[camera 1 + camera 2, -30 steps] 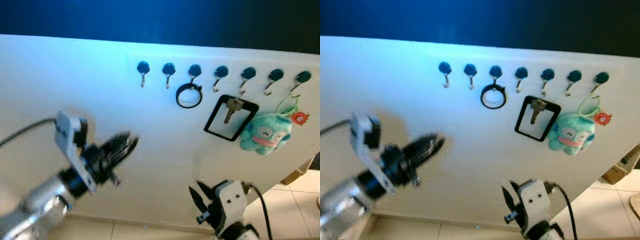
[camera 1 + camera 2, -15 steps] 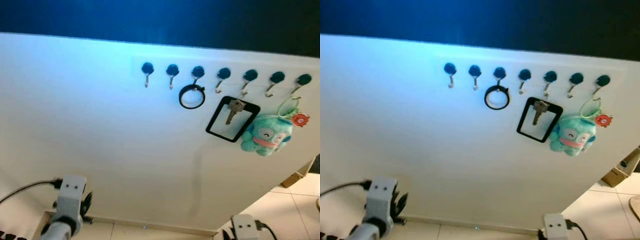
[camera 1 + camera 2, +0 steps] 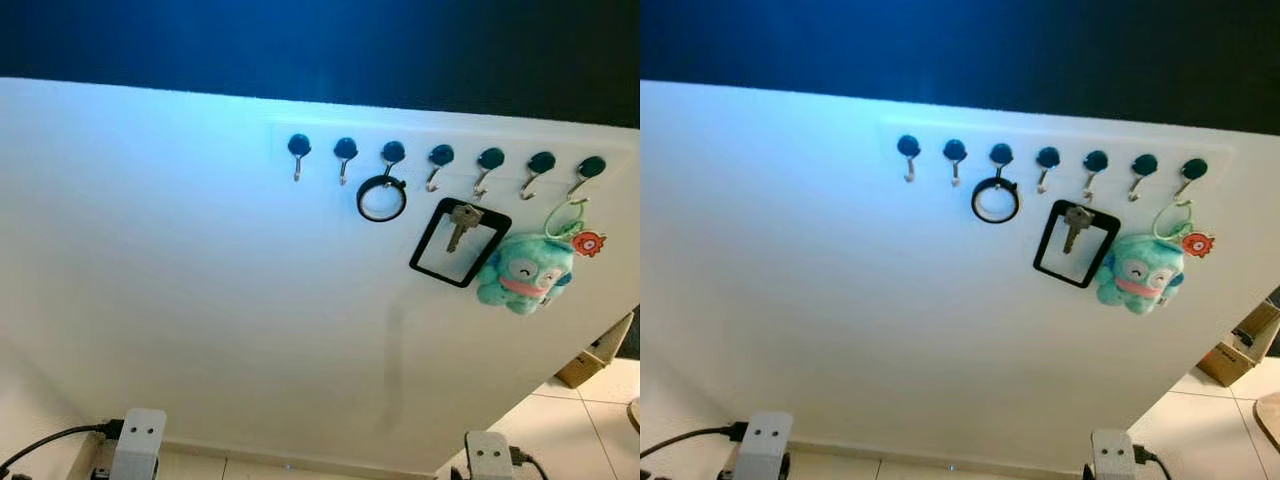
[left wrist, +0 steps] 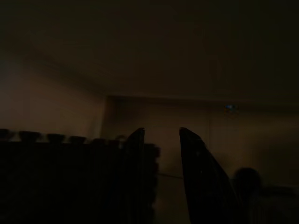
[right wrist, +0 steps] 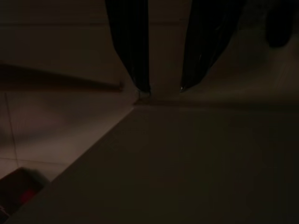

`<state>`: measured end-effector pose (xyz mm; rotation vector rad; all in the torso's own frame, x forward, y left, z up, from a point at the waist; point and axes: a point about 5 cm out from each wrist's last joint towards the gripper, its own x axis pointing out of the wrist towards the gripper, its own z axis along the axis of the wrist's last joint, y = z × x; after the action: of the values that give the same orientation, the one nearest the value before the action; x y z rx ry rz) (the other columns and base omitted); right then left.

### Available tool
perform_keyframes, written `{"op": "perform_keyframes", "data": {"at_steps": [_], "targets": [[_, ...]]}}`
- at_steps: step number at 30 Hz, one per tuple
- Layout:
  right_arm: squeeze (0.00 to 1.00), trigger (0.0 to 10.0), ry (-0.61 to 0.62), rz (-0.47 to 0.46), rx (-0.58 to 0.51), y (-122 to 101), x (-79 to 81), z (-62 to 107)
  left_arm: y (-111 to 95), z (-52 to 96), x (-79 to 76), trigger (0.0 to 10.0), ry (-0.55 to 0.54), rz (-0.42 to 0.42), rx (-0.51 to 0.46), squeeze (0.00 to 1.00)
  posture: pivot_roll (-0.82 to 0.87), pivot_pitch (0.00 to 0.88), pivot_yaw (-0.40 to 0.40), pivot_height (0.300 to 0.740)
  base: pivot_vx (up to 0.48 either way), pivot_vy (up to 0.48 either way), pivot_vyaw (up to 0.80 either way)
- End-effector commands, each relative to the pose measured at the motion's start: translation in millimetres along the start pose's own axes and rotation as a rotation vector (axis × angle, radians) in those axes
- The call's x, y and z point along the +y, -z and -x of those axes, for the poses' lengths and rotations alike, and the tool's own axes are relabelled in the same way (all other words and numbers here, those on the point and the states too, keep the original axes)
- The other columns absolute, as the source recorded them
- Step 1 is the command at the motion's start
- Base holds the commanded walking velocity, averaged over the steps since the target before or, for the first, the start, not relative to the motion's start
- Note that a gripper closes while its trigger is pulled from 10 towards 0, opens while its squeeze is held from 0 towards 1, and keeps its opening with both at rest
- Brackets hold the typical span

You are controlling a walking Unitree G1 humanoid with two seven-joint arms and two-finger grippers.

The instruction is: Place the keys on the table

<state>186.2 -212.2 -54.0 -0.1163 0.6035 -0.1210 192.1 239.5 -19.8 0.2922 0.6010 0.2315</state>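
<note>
Jaws of left gripper [image 4: 161,140] and right gripper [image 5: 164,86] both parted, empty, arms hanging low.

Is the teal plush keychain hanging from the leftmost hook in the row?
No, the teal plush keychain hangs by its green loop from the rightmost hook, while the leftmost hook is bare.

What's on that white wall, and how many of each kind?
Hooks: 7
Black ring: 1
Key with black rectangular frame: 1
Teal plush toy: 1
Small orange charm: 1
Total: 11
</note>
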Motion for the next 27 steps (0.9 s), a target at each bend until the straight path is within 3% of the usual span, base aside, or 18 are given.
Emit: {"op": "perform_keyframes", "data": {"at_steps": [1,5,27], "targets": [[0.00,10.0,-0.015,0.013,0.028,11,2.8,3.3,12,1.4,-3.8,10.0,-0.022,-0.004,0.019,0.00,0.04,0.115,-0.015,0.740,0.000,0.000,0.00],[0.00,10.0,-0.027,0.043,0.024,12,6.1,2.8,17,0.7,-1.6,10.0,-0.042,0.006,0.022,0.00,0.04,0.115,-0.015,0.740,0.000,0.000,0.00],[0.00,10.0,-0.053,0.012,-0.024,4,19.8,-3.6,26,-1.0,-9.7,10.0,-0.030,0.003,0.000,0.00,0.05,0.129,-0.014,0.740,0.000,0.000,0.00]]}}
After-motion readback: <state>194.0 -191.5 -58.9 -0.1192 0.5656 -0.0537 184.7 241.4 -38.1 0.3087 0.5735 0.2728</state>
